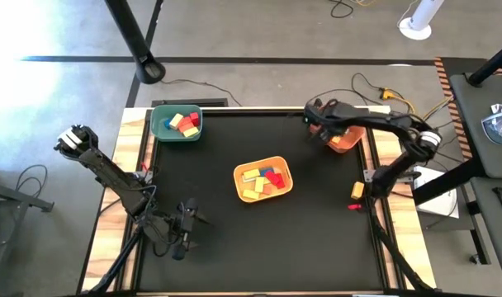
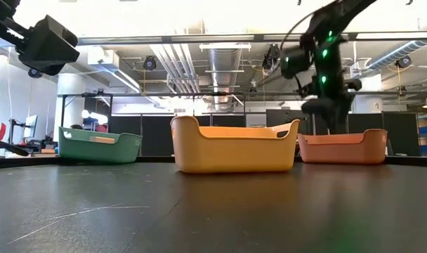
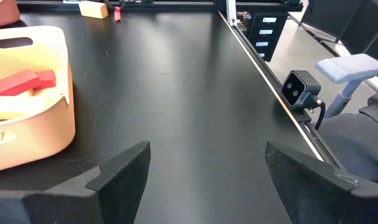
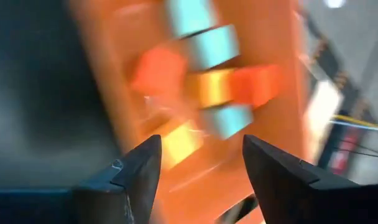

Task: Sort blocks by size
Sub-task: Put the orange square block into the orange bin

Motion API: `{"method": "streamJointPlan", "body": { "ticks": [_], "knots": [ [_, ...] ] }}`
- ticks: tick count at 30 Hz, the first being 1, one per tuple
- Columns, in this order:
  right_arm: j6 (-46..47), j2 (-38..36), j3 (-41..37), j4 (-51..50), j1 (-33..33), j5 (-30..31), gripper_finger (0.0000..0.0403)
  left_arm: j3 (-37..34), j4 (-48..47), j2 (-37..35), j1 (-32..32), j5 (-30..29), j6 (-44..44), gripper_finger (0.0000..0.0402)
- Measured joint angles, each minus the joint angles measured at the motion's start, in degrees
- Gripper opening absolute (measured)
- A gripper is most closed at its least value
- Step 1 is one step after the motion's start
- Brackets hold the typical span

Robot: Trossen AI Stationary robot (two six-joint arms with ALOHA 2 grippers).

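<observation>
Blocks fill three plastic bins on the black desk point(image 1: 259, 239): a green bin point(image 1: 176, 124) at upper left of the high view, a yellow bin point(image 1: 263, 179) at centre, and an orange bin point(image 1: 347, 138) at upper right. The right tool point(image 1: 315, 115) hangs over the orange bin's left edge, its fingers spread with nothing between them. The right wrist view looks into that bin, where pale blue, orange and yellow small cube blocks point(image 4: 211, 81) lie smeared by blur. Two loose pieces, one yellow block point(image 1: 357, 190) and one small red block point(image 1: 353, 206), sit at the desk's right edge, seen from above and in the left wrist view but not in the low view.

The left tool point(image 1: 183, 227) waits at lower left of the high view, fingers wide apart and empty. From the low view the bins' walls hide nearly all their contents. In the left wrist view the yellow bin is cut off, showing only red and yellow flat bar blocks point(image 3: 18, 84) and a bit of a blue one.
</observation>
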Motion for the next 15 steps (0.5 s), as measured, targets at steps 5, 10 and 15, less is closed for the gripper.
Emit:
{"method": "streamJointPlan", "body": {
  "ticks": [5,10,15],
  "knots": [
    [11.87,-4.29,-2.25,-4.16,9.9,-10.78,0.0205,0.0,0.04,0.0,0.0,0.0,-1.55,0.0303],
    [19.28,-6.83,-8.45,-4.32,19.17,-13.87,0.0195,0.0,0.11,0.0,0.0,0.0,-2.63,0.0303],
    [22.06,-6.57,-14.4,-4.68,20.72,-9.16,0.018,0.0,0.15,0.0,0.0,-0.56,-1.97,0.0303]
  ]
}}
